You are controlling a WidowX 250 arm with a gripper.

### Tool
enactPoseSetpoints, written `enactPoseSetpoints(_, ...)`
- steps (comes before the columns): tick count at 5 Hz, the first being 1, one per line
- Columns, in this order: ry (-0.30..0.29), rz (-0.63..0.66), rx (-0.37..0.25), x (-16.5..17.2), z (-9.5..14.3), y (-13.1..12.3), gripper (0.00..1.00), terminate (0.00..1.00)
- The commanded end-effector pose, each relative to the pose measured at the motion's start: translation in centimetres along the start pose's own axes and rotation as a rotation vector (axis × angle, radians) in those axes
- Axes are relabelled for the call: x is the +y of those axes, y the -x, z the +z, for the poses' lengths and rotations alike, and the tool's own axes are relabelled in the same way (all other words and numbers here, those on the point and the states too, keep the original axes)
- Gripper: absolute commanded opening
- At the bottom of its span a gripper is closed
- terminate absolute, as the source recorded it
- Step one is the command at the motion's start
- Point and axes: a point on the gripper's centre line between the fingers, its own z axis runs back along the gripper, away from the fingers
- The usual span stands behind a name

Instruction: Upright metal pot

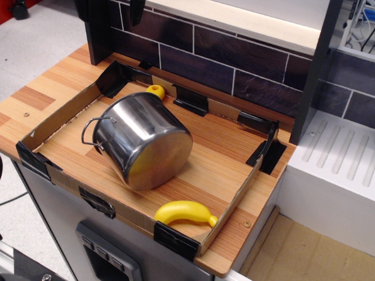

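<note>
The metal pot [143,140] is a large shiny steel cylinder lying tipped on its side inside a low cardboard tray [58,111] on the wooden counter. Its flat base faces the front right and a thin wire loop handle [91,132] sticks out on its left. Its mouth points to the back left and is hidden. Only a dark part of my gripper [136,10] shows at the top edge, high above and behind the pot and well apart from it. Its jaws cannot be made out.
A yellow banana [184,212] lies in the tray's front right corner. A small yellow object [156,91] peeks out behind the pot. A dark tiled wall [234,64] runs along the back, a black post [98,29] stands at the back left, and a white drainer [340,158] is to the right.
</note>
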Motion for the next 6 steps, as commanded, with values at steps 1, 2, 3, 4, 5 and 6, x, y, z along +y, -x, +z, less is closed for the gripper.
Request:
enactPoseSetpoints(1, 0.096, -0.011, 0.027, -2.9, 1.6, 2.3, 1.0, 0.0)
enactPoseSetpoints(2, 0.157, 0.017, 0.128, -4.4, -0.1, 3.1, 1.0, 0.0)
enactPoseSetpoints(3, 0.258, 0.045, 0.163, -5.4, -1.1, 4.1, 1.0, 0.0)
enactPoseSetpoints(4, 0.242, -0.005, 0.19, -5.7, -2.0, 5.5, 1.0, 0.0)
enactPoseSetpoints(5, 0.234, -0.033, 0.189, -5.5, -2.5, 6.3, 1.0, 0.0)
enactPoseSetpoints(6, 0.22, -0.009, 0.231, -5.7, -3.8, 6.2, 1.0, 0.0)
